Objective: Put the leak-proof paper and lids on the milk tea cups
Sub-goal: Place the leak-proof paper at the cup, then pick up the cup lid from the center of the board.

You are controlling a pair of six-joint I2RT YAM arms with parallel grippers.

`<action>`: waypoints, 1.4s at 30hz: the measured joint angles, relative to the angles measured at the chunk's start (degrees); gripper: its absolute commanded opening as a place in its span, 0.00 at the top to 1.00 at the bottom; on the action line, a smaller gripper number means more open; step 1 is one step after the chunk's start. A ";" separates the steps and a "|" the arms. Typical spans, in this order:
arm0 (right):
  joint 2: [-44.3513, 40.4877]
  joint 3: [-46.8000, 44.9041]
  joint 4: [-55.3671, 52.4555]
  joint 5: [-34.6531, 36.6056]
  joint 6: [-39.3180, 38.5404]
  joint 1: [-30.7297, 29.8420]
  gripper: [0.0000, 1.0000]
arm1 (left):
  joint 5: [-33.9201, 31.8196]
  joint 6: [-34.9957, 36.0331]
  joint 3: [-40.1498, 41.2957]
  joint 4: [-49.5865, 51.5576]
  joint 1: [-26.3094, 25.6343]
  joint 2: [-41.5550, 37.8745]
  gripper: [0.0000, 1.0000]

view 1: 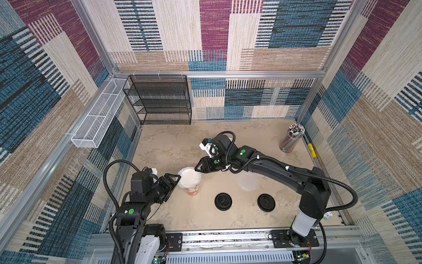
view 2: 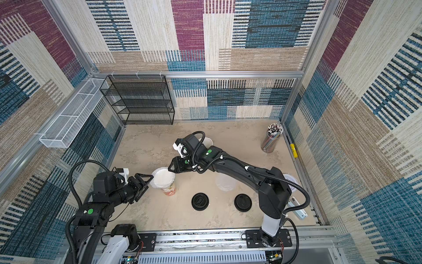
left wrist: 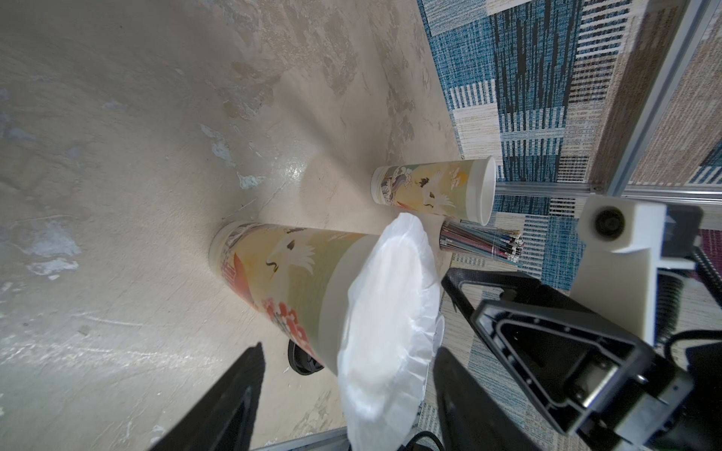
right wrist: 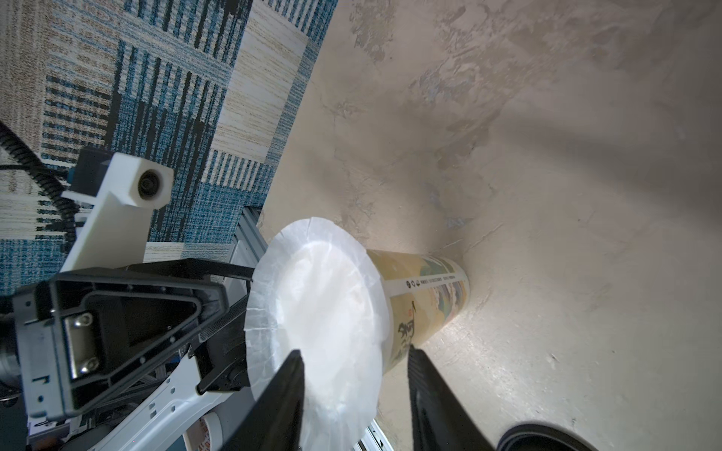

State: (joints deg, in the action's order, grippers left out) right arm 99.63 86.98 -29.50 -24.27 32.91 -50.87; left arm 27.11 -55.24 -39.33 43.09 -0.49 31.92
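Two tall white paper cups with orange-red printed pictures stand upright on the beige mottled tabletop (view 1: 173, 146). The nearer cup (view 1: 192, 190) carries one thin, translucent-whitish round paper sheet (view 1: 189, 177) over its mouth, the crinkled edge overhanging the rim all round. The second cup (left wrist: 433, 189), beyond the covered cup and largely hidden by the right arm in both top views, has an open mouth. More of the same translucent paper (view 1: 247, 181) lies flat on the tabletop to the right of the covered cup; whether it is one sheet or several cannot be told. Two black domed plastic lids (view 1: 223, 201) (view 1: 266, 202) lie nearer the robot's base than the covered cup, well apart from each other. One clear holder of striped straws (view 1: 291, 139) stands far to its right. The left gripper (left wrist: 347, 349) has its fingers (left wrist: 226, 398) spread wide, beside the covered cup's top, at the sheet's left edge. The right gripper (right wrist: 355, 351) is at the sheet's opposite edge, its fingers (right wrist: 433, 410) apart and holding nothing.
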 measured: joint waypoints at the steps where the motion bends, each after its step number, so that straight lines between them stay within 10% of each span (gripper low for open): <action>1: -0.92 -0.07 -0.04 0.81 -0.28 0.00 0.42 | -0.02 0.04 -0.04 0.04 0.00 -0.20 0.28; 17: -25.49 -36.48 9.25 21.53 -20.74 -5.07 0.14 | -8.20 0.52 -2.58 4.72 0.00 -3.82 0.27; 42: -6.14 -29.62 -2.73 26.95 -4.26 -11.28 0.25 | -11.74 -0.26 -2.82 6.88 0.00 -4.50 0.27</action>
State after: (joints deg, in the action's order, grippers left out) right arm 93.49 57.36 -32.23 2.68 28.64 -62.15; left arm 15.38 -55.51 -42.15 49.98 -0.49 27.42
